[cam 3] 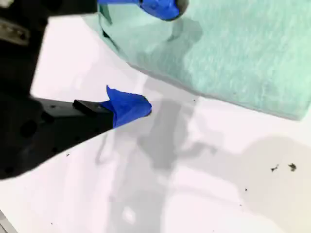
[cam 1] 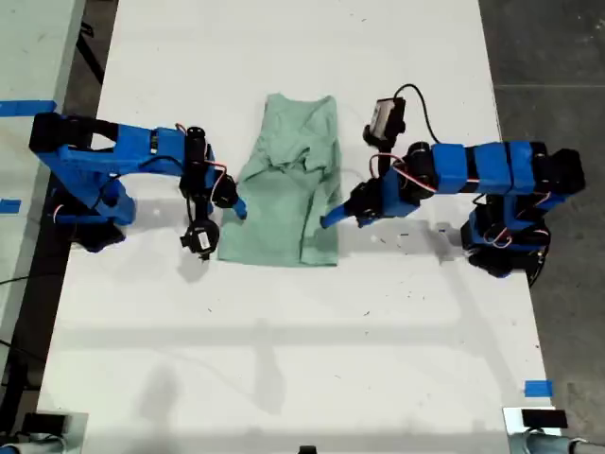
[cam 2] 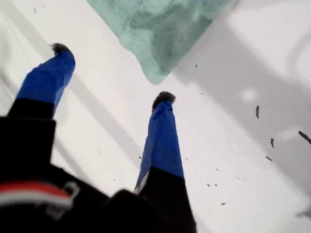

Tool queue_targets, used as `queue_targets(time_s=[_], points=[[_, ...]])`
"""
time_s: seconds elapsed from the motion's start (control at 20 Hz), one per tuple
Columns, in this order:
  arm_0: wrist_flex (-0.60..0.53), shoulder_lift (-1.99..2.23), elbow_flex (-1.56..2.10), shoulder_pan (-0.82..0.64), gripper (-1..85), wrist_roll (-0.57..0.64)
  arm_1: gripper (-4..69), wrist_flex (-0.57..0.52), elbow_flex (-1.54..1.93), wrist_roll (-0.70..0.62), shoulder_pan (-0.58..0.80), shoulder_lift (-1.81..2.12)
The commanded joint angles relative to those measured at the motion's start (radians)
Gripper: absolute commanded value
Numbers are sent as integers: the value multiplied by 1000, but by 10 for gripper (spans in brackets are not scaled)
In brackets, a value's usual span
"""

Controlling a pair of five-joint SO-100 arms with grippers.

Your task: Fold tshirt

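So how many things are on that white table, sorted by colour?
Blue robot arms: 2 (one at the exterior view's left, one at its right)
Mint-green tshirt: 1
Blue tape marks: 1 on the table
Total: 4

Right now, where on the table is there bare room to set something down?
The wide white stretch of table below the tshirt in the exterior view is bare. A smaller bare strip lies above the tshirt. It is crowded at the tshirt's sides, where my first gripper and my second gripper flank it.
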Motion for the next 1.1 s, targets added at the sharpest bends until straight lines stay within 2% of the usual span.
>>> queue_targets(time_s=[0.0, 0.1, 0.15, 0.25, 0.4, 0.5, 0.6, 0.75, 0.85, 0.95, 1.0, 1.05], points=[[-149, -101, 28, -52, 191, 20, 302, -46, 11, 14, -18, 74], [-156, -175, 2, -67, 32, 14, 301, -58, 29, 20, -28, 80], [-164, -169, -2, -60, 1, 3, 300, -66, 41, 23, -29, 81], [-127, -114, -14, -48, 1, -14, 298, -91, 64, 23, -29, 84], [101, -18, -124, -37, 1, -52, 294, -118, 89, 18, -25, 92], [155, 14, -193, -44, 1, -49, 293, -124, 94, 15, -21, 94], [141, -21, -304, -29, 1, -23, 290, -124, 97, 14, -20, 94], [37, -184, -511, 11, 0, 66, 289, -129, 107, 20, -20, 97], [71, -400, -761, 38, 0, 81, 287, -130, 114, 25, -21, 100], [41, -600, -928, 44, 4, 97, 285, -133, 117, 28, -21, 103], [51, -696, -992, 31, 45, 95, 285, -133, 118, 29, -23, 107], [66, -765, -1034, 17, 154, 94, 285, -133, 124, 37, -28, 114]])
